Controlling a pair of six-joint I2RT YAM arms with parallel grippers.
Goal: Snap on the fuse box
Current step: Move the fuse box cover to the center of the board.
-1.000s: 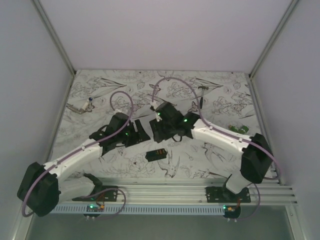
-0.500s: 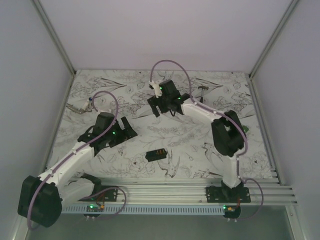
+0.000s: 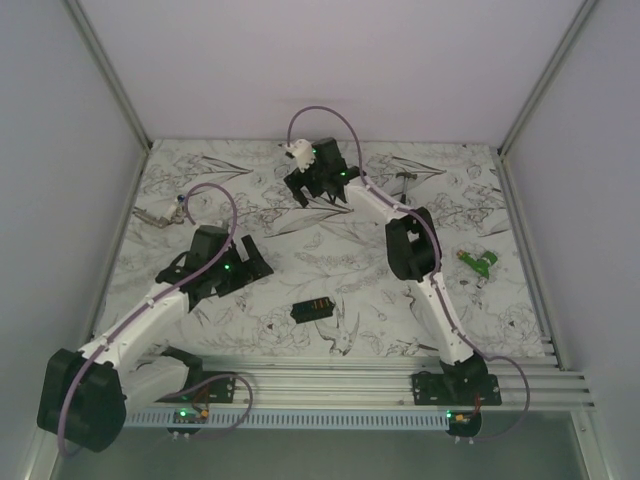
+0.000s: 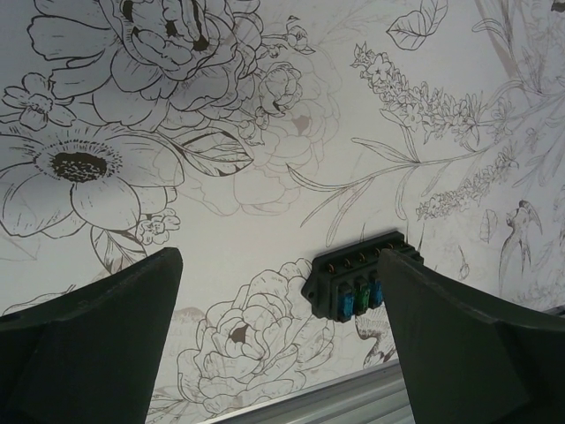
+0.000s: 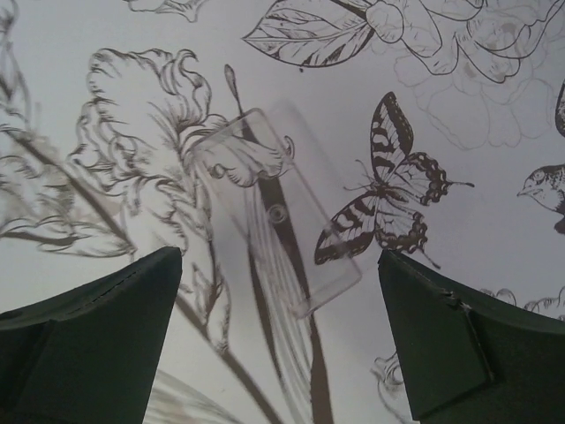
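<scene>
The fuse box [image 3: 312, 309], a small black box with blue and green fuses on one face, lies on the flower-print mat near the front middle. In the left wrist view the fuse box [image 4: 357, 276] sits by the right finger, apart from both. My left gripper [image 3: 254, 262] [image 4: 278, 258] hangs open to its upper left, empty. My right gripper [image 3: 318, 190] [image 5: 281, 258] is open at the back of the mat. Below it lies a clear plastic cover [image 5: 278, 208], flat on the mat and not touched.
A small green object [image 3: 479, 262] lies at the right of the mat. A metal piece [image 3: 160, 213] rests near the left wall and a tiny hammer [image 3: 405, 178] at the back. The aluminium rail [image 3: 350, 385] runs along the near edge, walls on three sides.
Both grippers have opened wide. The right arm swung from the middle to the back of the mat; the left arm drew back to the left. The fuse box stayed put.
</scene>
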